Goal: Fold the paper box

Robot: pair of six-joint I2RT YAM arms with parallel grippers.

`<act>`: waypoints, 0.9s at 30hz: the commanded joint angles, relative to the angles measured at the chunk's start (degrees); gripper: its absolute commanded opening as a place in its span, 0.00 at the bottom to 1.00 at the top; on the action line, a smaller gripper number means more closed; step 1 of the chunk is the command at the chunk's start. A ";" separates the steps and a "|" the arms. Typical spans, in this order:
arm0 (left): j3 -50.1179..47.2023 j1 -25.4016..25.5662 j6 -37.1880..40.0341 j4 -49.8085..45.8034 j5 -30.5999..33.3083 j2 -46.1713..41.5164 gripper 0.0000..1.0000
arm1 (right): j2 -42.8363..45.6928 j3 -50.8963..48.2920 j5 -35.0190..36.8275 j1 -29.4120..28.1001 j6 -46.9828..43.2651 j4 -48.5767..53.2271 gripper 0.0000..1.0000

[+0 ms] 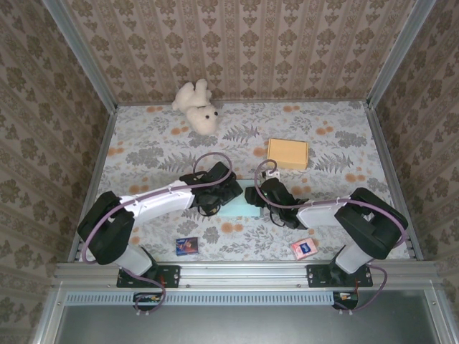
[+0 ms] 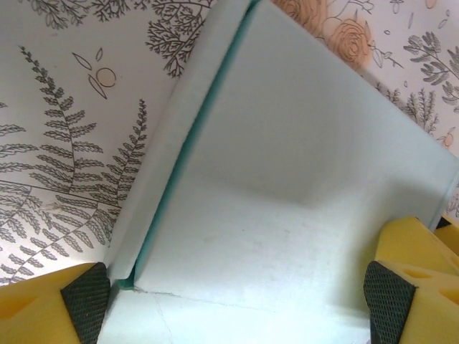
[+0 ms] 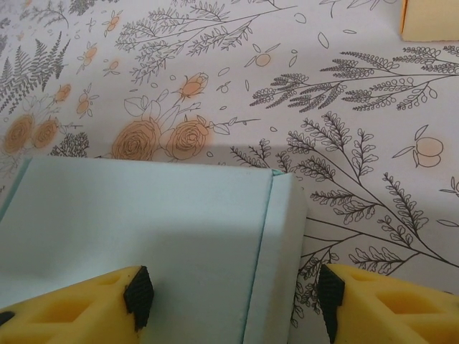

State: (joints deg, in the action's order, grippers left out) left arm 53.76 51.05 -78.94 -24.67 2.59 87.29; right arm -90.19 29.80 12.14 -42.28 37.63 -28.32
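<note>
mint paper box (image 1: 240,206) between both open jaws

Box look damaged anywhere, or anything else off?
Box: the left wrist view shows a thin crack-like line across the panel near its lower left corner, and a shallow dent mid-panel. It may be a crease rather than a tear. Nothing else stands out.

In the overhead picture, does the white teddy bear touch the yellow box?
No, the white teddy bear lies far back, and the yellow box sits well apart from it, nearer and to the right.
</note>
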 commanded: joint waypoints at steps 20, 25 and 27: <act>-2.40 1.11 -4.12 -2.33 2.62 -2.23 0.97 | 4.14 -2.27 -5.09 -0.15 2.26 2.15 0.71; -2.21 2.16 -4.46 -2.24 2.74 -2.24 0.95 | 3.90 -2.64 -5.20 -0.17 2.97 1.55 0.71; -2.10 2.55 -4.69 -2.32 3.01 -2.39 0.95 | 4.03 -2.80 -5.17 -0.16 3.23 1.60 0.71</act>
State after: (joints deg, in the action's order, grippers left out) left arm 51.94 52.86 -81.56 -26.41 5.37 86.41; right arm -86.94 28.12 8.05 -42.26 39.57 -26.85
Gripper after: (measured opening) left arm 0.951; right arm 0.709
